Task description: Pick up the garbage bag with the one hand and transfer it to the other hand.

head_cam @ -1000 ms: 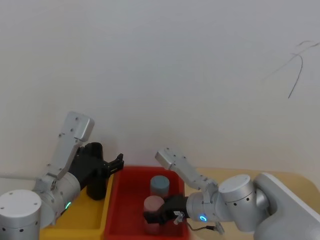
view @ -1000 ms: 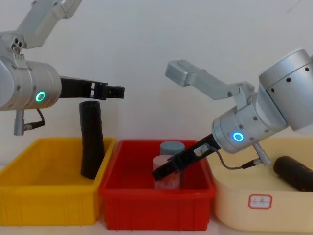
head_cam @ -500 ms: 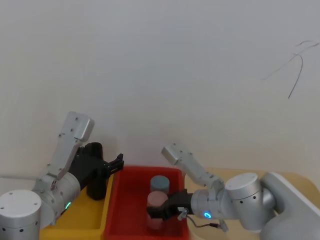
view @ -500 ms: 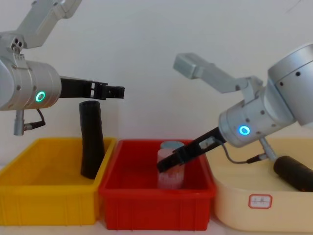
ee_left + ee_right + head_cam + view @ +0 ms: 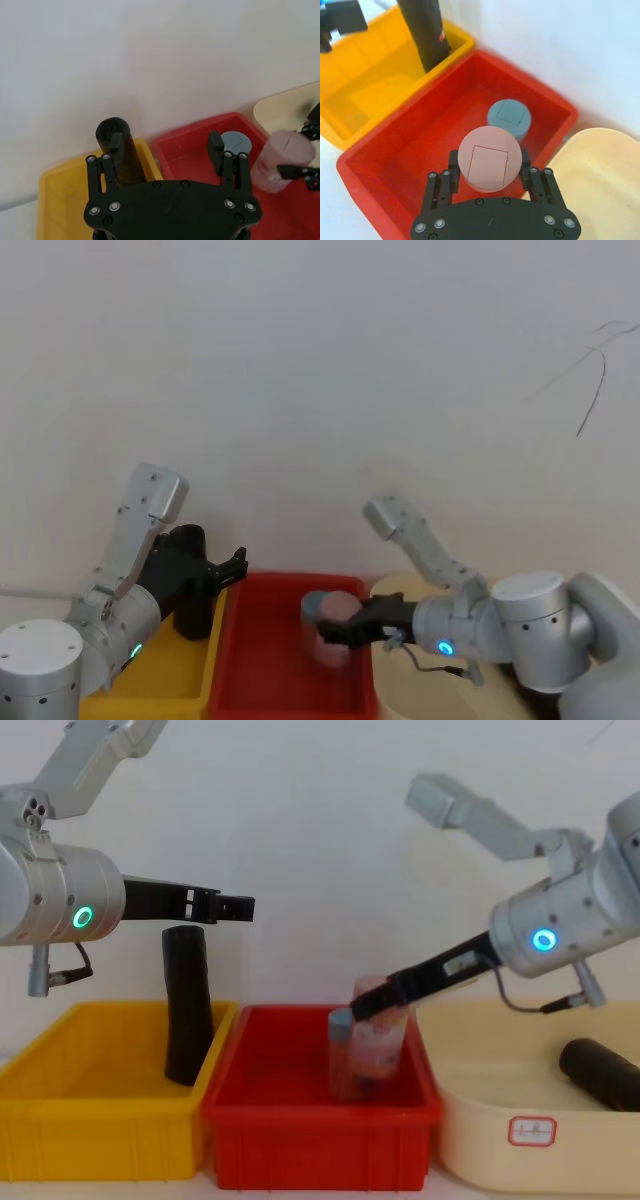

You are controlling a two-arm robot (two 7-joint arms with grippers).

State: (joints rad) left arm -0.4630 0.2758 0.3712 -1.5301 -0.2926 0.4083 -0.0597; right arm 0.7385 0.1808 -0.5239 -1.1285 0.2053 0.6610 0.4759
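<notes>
The garbage bag [image 5: 187,1010], a matte black roll, stands upright in the yellow bin [image 5: 90,1140] and leans on its right wall; it also shows in the head view [image 5: 190,585] and the left wrist view [image 5: 117,155]. My left gripper [image 5: 235,907], on the green-ringed arm, hovers open just above and beside the bag's top without touching it. My right gripper [image 5: 368,1003], on the blue-ringed arm, is shut on a pink jar [image 5: 490,159] held in the red bin [image 5: 320,1140].
A blue jar [image 5: 509,119] stands in the red bin beside the pink one. A second black roll [image 5: 600,1075] lies in the beige bin [image 5: 540,1120] on the right. The three bins sit side by side against a white wall.
My right gripper has lifted the pink jar a little way up and to the right. The left arm and the garbage bag have not moved.
</notes>
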